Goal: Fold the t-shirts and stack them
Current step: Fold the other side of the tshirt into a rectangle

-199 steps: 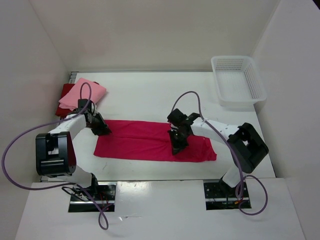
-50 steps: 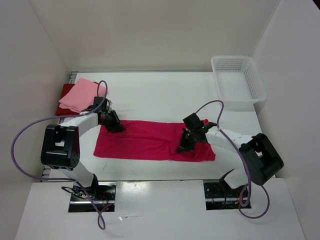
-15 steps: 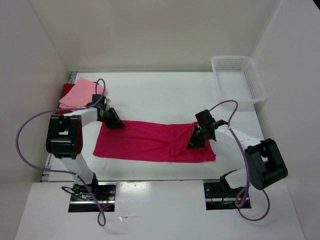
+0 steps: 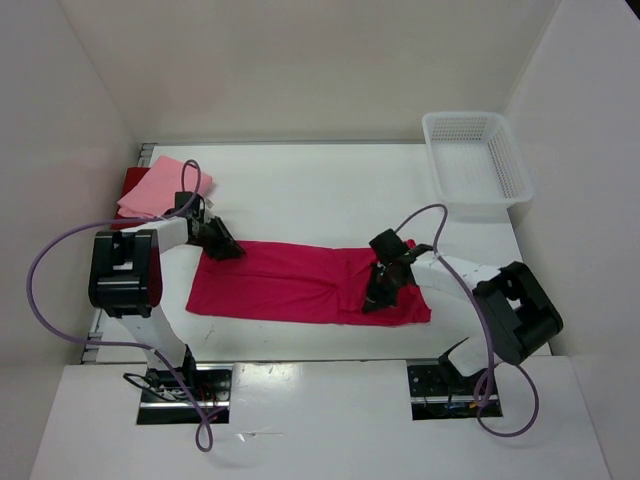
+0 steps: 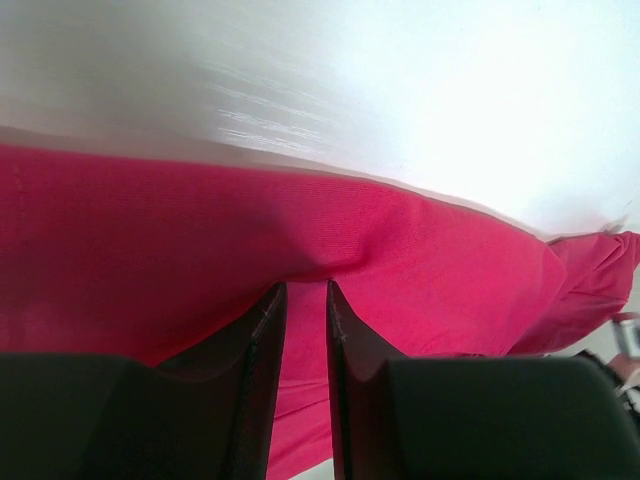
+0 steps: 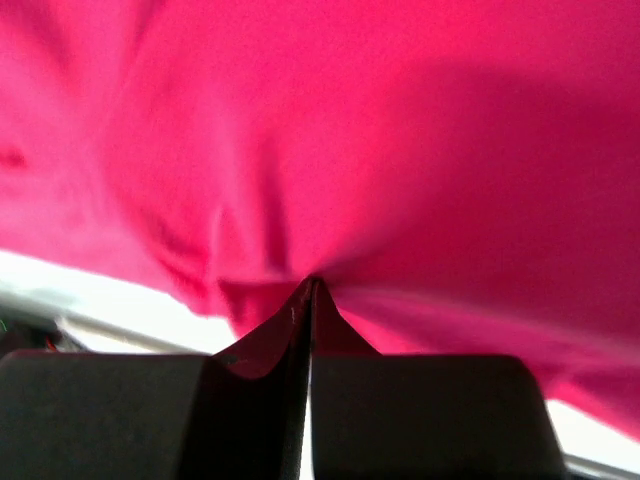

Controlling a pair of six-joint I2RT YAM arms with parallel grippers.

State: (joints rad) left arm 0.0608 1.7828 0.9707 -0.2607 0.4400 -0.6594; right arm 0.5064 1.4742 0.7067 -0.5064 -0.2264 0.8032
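The bright magenta-pink t-shirt (image 4: 290,282) lies as a long folded strip across the table's middle. My left gripper (image 4: 222,246) is at its far left corner; in the left wrist view the jaws (image 5: 301,290) stand close together, a little apart over the magenta cloth (image 5: 420,250). My right gripper (image 4: 382,288) is low on the shirt's right part, shut on a pinch of magenta cloth (image 6: 420,150) at its tips (image 6: 310,285). The light pink t-shirt (image 4: 163,184) lies folded on the dark red t-shirt (image 4: 127,184) at the far left.
A white mesh basket (image 4: 476,160) stands at the far right corner. White walls enclose the table on three sides. Purple cables loop over both arms.
My right gripper slid right along the magenta shirt, then came back a little left and nearer in the last half second. My left gripper stayed at the shirt's far left corner.
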